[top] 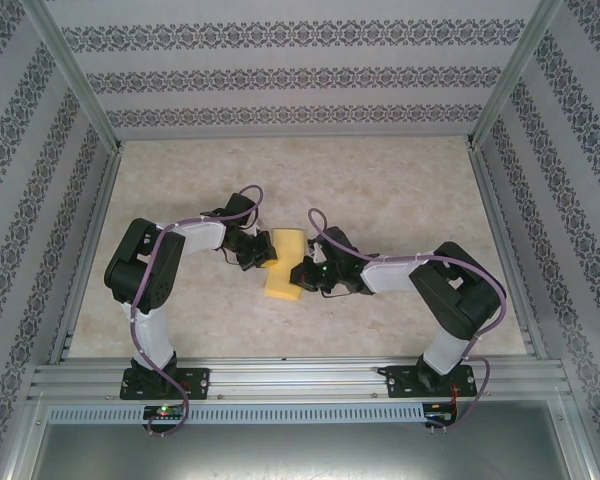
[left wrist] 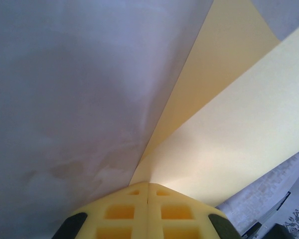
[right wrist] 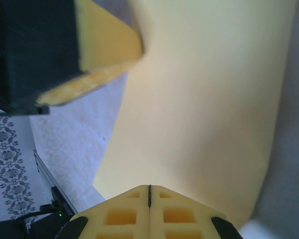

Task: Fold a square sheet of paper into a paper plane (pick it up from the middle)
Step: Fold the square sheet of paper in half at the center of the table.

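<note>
The marbled table (top: 400,190) is lying beneath both grippers. The square sheet of paper (top: 283,265), bent over into two layers, is stretching between them. The left gripper (top: 263,256) is pinching one edge with its jaws pressed together. The right gripper (top: 302,272) is clamping the opposite edge, with the sheet spreading out ahead of its closed fingertips.
</note>
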Available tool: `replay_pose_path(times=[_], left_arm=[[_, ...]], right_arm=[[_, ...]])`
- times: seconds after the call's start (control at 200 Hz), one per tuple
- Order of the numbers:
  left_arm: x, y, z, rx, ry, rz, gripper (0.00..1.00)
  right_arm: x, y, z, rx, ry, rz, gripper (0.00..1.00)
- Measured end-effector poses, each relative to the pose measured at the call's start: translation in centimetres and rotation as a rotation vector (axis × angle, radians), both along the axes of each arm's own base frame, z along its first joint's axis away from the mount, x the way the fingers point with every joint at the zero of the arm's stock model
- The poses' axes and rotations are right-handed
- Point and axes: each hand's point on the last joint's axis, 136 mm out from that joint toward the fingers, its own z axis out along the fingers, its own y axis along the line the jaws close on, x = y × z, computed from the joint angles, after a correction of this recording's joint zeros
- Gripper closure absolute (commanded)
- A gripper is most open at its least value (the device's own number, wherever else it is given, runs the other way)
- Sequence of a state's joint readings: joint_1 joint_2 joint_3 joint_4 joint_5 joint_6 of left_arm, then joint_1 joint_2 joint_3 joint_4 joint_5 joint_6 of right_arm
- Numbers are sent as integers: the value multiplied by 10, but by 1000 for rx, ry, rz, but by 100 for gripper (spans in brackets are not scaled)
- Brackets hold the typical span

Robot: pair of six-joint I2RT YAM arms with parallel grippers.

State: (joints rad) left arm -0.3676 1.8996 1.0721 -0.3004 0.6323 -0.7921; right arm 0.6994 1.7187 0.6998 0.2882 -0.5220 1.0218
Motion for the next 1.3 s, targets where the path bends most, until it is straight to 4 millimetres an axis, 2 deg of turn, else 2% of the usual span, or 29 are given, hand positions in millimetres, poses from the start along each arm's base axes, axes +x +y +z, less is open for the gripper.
replay_pose_path(times=[0.105,0.385,0.575,0.689,0.804,1.059,1.169,1.304], left_arm=[[0,0,0,-1,1,0,100],[-1,-1,0,1,2,-4,100],[-1,-1,0,1,2,-4,100],[-1,-1,0,1,2,-4,100],[-1,-1,0,1,2,-4,100],[-1,-1,0,1,3,-4,100],[-1,-1,0,1,2,-4,100],[-1,-1,0,1,2,-4,100]], right_arm=[[-17,-8,-20,-31,42,10,94],[-19,-8,-18,-23,27,17,94],[-22,-3,0,5,-8,37,94],[-23,-3,-4,-3,0,38,94],[-29,-8,-20,-33,36,38,94],[-30,-10,-16,-37,37,38,94],[-17,-10,2,-16,-2,18,94],[22,-3,30,40,-83,-23,95]])
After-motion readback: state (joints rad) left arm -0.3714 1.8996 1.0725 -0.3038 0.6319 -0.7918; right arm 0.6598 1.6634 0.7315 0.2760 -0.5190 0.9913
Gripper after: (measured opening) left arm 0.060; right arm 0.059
